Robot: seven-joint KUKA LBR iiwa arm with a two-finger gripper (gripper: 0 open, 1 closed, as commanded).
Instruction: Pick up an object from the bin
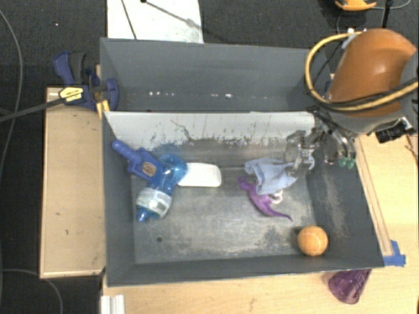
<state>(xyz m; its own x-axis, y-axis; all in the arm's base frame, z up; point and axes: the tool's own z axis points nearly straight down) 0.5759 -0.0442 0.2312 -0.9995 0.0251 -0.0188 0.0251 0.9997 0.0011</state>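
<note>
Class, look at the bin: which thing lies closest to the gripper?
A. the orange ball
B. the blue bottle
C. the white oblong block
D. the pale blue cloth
D: the gripper hangs right at the edge of the pale blue cloth, while the orange ball lies apart from it in the near right corner.

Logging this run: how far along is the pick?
Done: the claw sits low in the bin, at the right edge of a pale blue cloth. In hand: whether it grips the cloth is unclear. Left: lifting it clear of the bin.
</note>
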